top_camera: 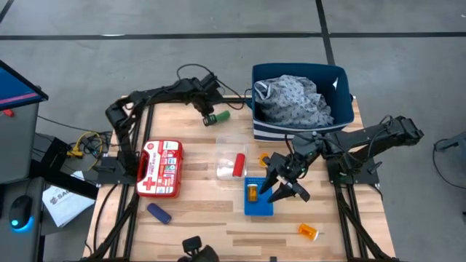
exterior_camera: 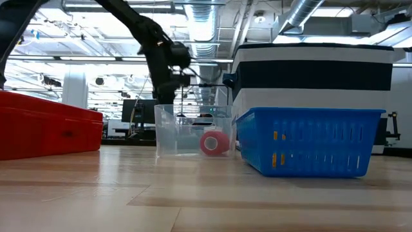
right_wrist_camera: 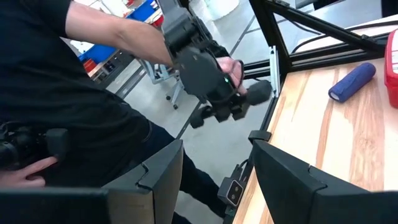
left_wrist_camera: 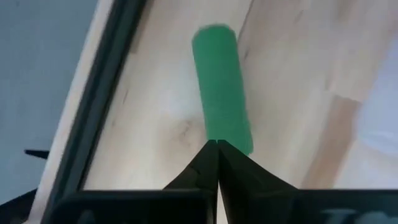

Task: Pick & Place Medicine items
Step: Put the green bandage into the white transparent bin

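Pale wooden surface (top_camera: pixel 211 218) carries a green cylindrical tube (left_wrist_camera: pixel 221 93) lying just ahead of the left hand (left_wrist_camera: pixel 217 144), fingers pressed together, likely lining up a grasp, while the spread right hand (top_camera: pixel 280 191) hovers over the small blue plastic basket (top_camera: pixel 258 205).

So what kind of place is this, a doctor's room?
More likely a robot lab or workshop. Bare ducts run under the ceiling, two robot arms work at a wooden table, and a person by it holds a controller.

Left gripper (top_camera: pixel 211 116) closed (far edge); right gripper (top_camera: pixel 285 188) spread.
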`<control>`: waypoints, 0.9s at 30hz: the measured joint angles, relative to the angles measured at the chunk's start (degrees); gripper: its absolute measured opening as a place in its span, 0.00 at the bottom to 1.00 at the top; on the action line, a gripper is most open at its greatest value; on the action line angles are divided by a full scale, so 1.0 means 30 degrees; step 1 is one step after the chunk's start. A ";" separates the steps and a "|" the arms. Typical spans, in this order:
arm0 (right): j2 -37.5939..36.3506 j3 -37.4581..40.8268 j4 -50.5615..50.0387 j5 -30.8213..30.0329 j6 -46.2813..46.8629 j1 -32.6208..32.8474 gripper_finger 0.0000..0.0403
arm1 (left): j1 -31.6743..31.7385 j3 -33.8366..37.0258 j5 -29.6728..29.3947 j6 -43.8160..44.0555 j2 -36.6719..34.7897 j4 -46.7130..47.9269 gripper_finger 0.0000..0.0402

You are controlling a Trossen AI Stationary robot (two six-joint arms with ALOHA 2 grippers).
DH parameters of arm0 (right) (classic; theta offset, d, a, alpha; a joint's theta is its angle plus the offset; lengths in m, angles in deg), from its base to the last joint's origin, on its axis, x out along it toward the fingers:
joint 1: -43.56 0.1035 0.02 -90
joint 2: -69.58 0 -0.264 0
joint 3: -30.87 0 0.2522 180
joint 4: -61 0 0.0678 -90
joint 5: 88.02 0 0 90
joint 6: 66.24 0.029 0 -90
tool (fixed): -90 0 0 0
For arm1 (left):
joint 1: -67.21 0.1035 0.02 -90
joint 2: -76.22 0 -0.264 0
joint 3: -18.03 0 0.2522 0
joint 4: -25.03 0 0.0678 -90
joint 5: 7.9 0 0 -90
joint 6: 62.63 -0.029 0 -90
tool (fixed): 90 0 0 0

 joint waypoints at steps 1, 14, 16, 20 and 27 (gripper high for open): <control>0.0000 0.0000 0.0022 -0.0157 0.0056 0.0047 0.47 | 0.0025 -0.0004 0.0217 -0.0078 -0.0357 0.0008 0.00; 0.0007 0.0000 0.0289 -0.1400 0.0078 0.0816 0.47 | -0.0395 0.0000 0.1097 -0.0334 0.0877 -0.0589 0.39; 0.0007 0.0000 0.0277 -0.1405 0.0254 0.0920 0.47 | -0.0348 -0.0007 0.1000 -0.0065 0.1567 -0.0827 0.48; 0.0007 0.0000 0.0161 -0.1410 0.0423 0.1014 0.47 | -0.0387 -0.0007 0.0981 0.0020 0.2696 -0.0819 0.62; 0.0007 0.0000 0.0089 -0.1424 0.0809 0.1042 0.47 | -0.0542 0.0000 0.0959 0.0502 0.3929 -0.1449 0.62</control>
